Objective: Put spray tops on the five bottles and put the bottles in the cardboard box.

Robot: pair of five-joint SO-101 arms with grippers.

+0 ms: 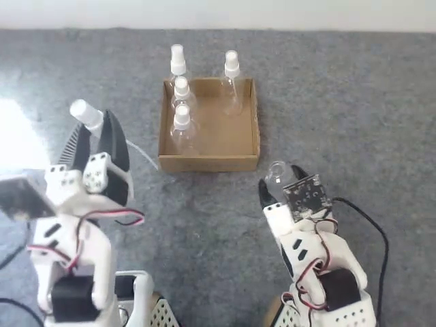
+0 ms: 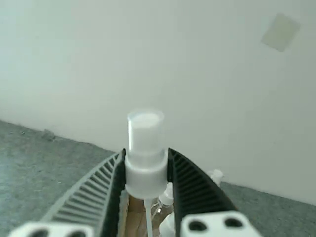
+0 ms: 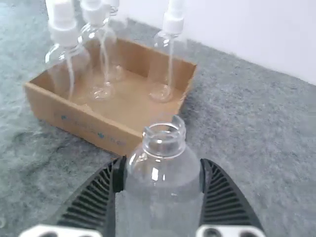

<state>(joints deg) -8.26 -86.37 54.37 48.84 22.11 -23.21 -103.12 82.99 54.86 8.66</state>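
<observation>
Left gripper (image 1: 97,124) clamps spray top (image 1: 86,113) upright, well apart to the left of the uncapped bottle (image 3: 163,163) that right gripper (image 1: 279,178) grips upright.

The clear plastic bottle (image 3: 163,173) is cut off by the right wrist view's edge, its base unseen. From above, the right arm's wrist hides all but its neck (image 1: 276,172). The thin tube (image 2: 148,217) under the white plastic spray top (image 2: 145,148) leaves the frame between the black ribbed fingers (image 2: 192,187).

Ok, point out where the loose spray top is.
High view: the spray top is clamped in the left end effector, left of the cardboard box.
</observation>
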